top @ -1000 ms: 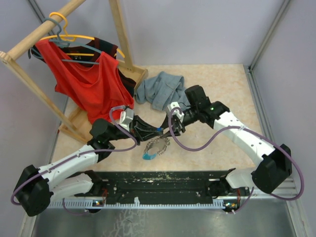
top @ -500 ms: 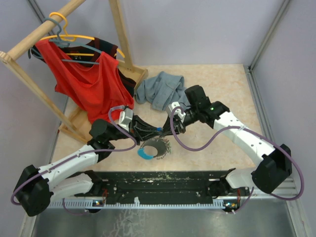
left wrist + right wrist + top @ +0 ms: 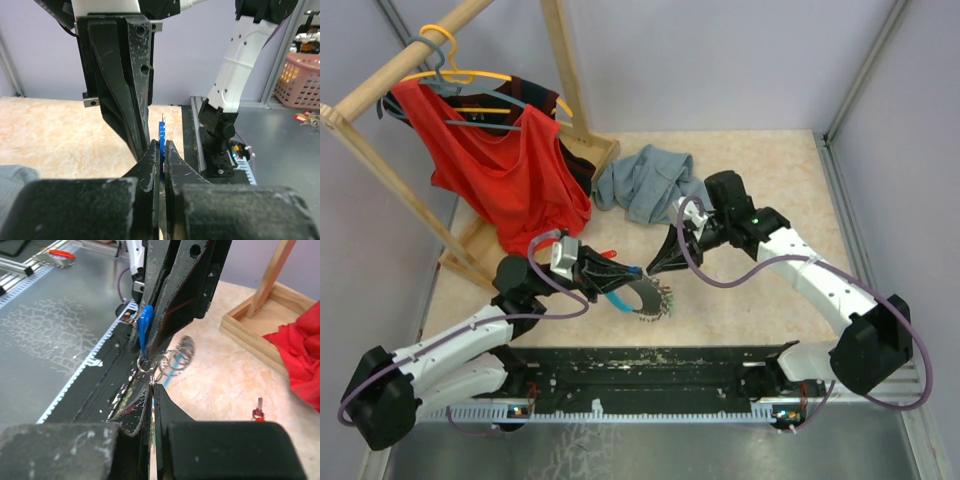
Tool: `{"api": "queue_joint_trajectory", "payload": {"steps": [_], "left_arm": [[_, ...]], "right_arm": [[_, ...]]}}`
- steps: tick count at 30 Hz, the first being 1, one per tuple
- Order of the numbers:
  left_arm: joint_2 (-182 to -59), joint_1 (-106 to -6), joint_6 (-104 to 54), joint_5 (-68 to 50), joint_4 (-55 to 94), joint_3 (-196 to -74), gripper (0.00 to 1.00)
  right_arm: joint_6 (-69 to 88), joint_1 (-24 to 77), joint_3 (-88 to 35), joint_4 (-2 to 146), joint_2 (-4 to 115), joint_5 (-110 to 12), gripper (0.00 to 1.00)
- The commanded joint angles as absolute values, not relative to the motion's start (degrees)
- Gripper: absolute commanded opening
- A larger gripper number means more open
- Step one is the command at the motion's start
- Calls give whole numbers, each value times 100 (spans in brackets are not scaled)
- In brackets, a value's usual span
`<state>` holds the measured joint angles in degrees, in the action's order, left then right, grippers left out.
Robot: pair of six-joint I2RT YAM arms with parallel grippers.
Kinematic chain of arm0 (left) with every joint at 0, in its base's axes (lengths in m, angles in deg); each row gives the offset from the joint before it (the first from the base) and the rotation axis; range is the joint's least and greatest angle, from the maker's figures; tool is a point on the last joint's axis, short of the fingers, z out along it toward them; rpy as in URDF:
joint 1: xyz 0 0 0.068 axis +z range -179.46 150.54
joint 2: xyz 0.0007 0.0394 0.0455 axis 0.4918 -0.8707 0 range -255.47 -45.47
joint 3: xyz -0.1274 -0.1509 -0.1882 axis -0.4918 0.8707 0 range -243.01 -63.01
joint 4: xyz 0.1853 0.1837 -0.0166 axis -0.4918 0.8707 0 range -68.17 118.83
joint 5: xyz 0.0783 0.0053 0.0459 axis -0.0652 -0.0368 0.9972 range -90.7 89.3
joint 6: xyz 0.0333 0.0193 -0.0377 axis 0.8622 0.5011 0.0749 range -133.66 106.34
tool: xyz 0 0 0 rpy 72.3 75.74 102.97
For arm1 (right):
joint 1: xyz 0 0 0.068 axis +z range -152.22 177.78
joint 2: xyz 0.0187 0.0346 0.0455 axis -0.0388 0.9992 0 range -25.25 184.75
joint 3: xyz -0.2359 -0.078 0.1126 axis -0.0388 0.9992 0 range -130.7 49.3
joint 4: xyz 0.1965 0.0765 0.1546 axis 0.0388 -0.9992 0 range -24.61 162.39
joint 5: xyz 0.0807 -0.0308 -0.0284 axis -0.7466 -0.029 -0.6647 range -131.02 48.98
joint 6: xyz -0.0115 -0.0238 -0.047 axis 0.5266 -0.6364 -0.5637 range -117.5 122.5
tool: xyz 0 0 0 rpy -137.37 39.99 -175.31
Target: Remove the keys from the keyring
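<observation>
**Two closed grippers crowd one small ring**

A red key (image 3: 257, 414) lies loose on the table (image 3: 770, 190), apart from the rest. To its right, the left gripper (image 3: 161, 150) is clamped on the flat head of a blue key (image 3: 162, 131), held on edge. The keyring (image 3: 620, 301) hangs just below that key, well above the table, its silvery chain (image 3: 175, 359) bunched beside it. Further right, the right gripper (image 3: 152, 387) is pressed fully together, with its tips right at the small ring under the blue key. Whether any wire is pinched between them cannot be told.

If those tips hold nothing, a pull probably parts nothing. A straight tug would likely strain the ring rather than open it. The smooth plastic head could also slip from the left pads, dropping the whole bunch onto the table. With the two sets of fingers this close together, they could knock each other.

No brand, label or writing is legible in any view.
</observation>
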<state>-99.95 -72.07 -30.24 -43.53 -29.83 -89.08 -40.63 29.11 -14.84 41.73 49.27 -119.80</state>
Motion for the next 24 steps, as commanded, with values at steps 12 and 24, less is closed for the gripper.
{"api": "queue_joint_trajectory", "payload": {"steps": [12, 24], "left_arm": [[-9588, -7182, -2356, -4246, -3091, -8521, 0], [-9597, -7182, -2622, -3794, -2659, -9050, 0]], "right_arm": [[-2262, 2865, -932, 6272, 4816, -11987, 0], [-3648, 3033, -1315, 4710, 4884, -12510, 6]]}}
